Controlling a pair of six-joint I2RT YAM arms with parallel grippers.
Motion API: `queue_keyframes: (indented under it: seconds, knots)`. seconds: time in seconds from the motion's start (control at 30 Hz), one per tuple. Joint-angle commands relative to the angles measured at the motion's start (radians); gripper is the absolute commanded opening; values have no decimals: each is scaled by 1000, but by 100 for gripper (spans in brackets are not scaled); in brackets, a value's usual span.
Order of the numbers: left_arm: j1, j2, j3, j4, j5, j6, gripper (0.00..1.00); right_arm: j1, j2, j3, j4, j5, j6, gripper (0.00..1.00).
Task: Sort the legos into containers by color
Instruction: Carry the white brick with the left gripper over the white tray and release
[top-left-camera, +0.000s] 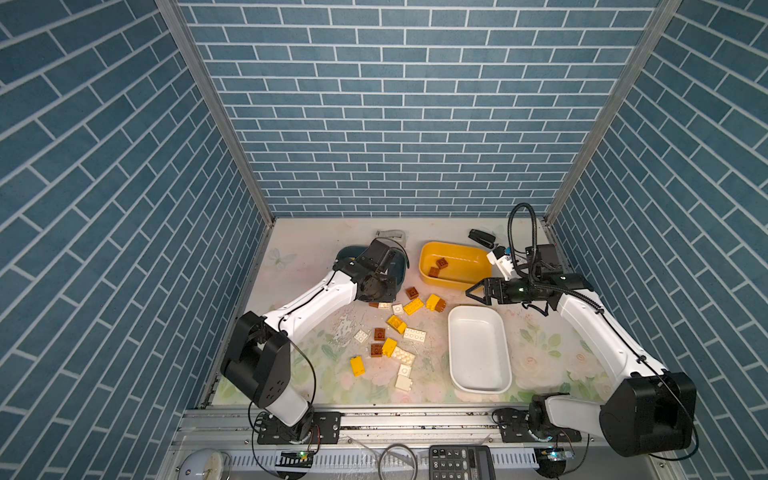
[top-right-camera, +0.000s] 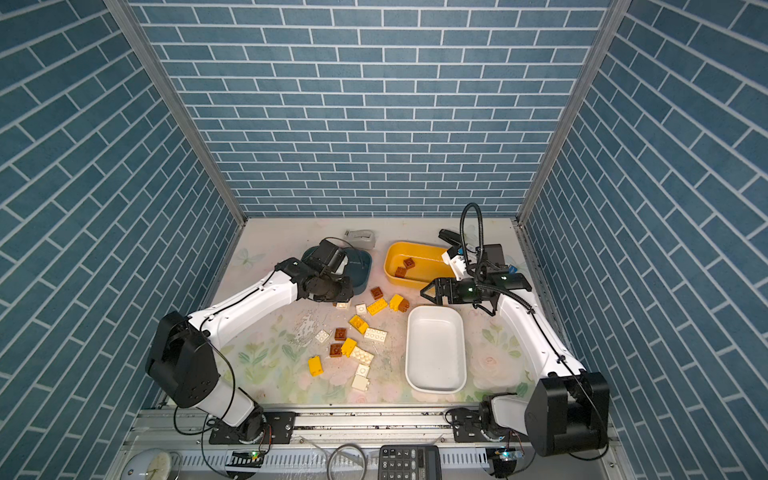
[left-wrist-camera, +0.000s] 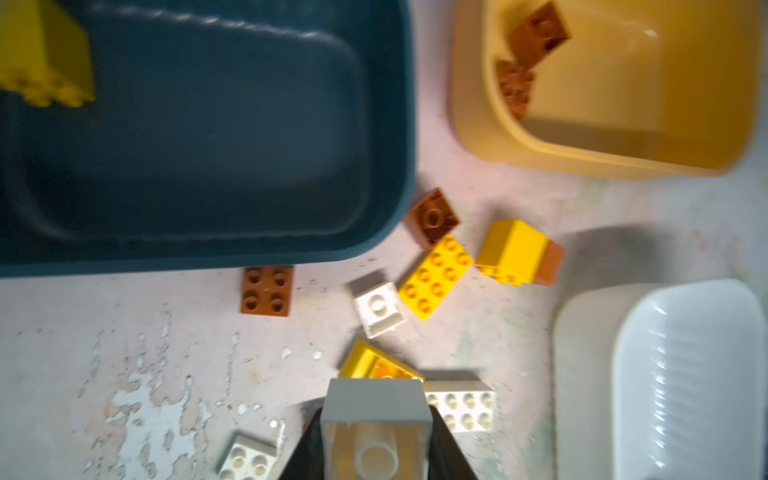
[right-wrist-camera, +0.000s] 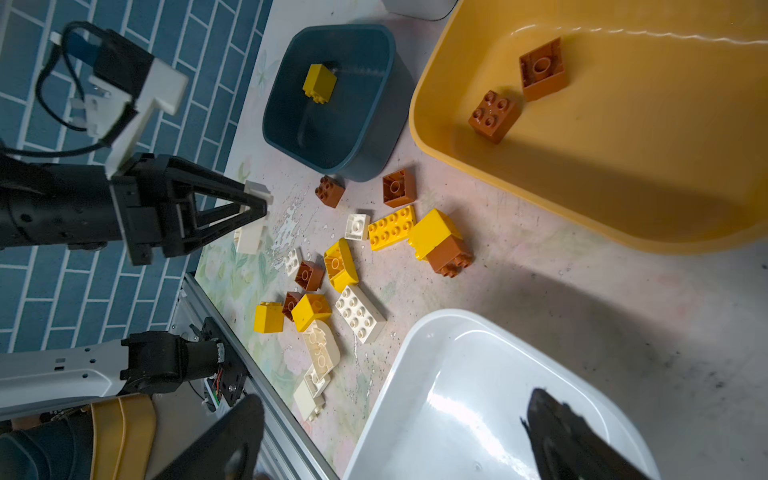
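Several yellow, brown and cream-white legos (top-left-camera: 395, 332) lie loose in the middle of the table. My left gripper (left-wrist-camera: 376, 411) is shut on a cream-white lego (left-wrist-camera: 376, 424), held just above the pile near the dark blue tub (top-left-camera: 401, 270). That tub holds one yellow lego (right-wrist-camera: 319, 83). Two brown legos (top-left-camera: 438, 267) lie in the yellow tub (top-left-camera: 453, 249). The white tub (top-left-camera: 478, 349) has nothing in it. My right gripper (top-left-camera: 473, 293) hangs open and holds nothing, between the yellow and white tubs.
A black stapler (top-left-camera: 482, 237) and a grey tape dispenser (top-left-camera: 392, 236) sit at the back of the table. Blue brick-pattern walls close three sides. An aluminium rail (top-left-camera: 374, 419) runs along the front, with a calculator (top-left-camera: 461, 461) beyond it.
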Motion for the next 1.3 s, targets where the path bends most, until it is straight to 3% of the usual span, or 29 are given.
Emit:
queue_keyframes:
  seconds: [0.0, 0.4, 0.7, 1.03, 1.2, 1.27]
  knots:
    - [-48, 39, 68, 5, 127, 46, 26, -30, 2, 31, -74, -34, -80, 99]
    - [-237, 350, 365, 57, 219, 101, 25, -90, -47, 7, -87, -4, -62, 99]
    - [-304, 465, 387, 75, 249, 132, 26, -135, -92, -36, -107, 19, -66, 98]
    - [-311, 429, 363, 95, 265, 132, 42, -142, -94, -44, -131, 11, -72, 99]
    - [-302, 383, 366, 84, 265, 116, 59, -140, -85, -40, -130, -16, -70, 98]
    - [-290, 355, 360, 56, 252, 125, 60, -141, -86, -40, -132, -39, -69, 98]
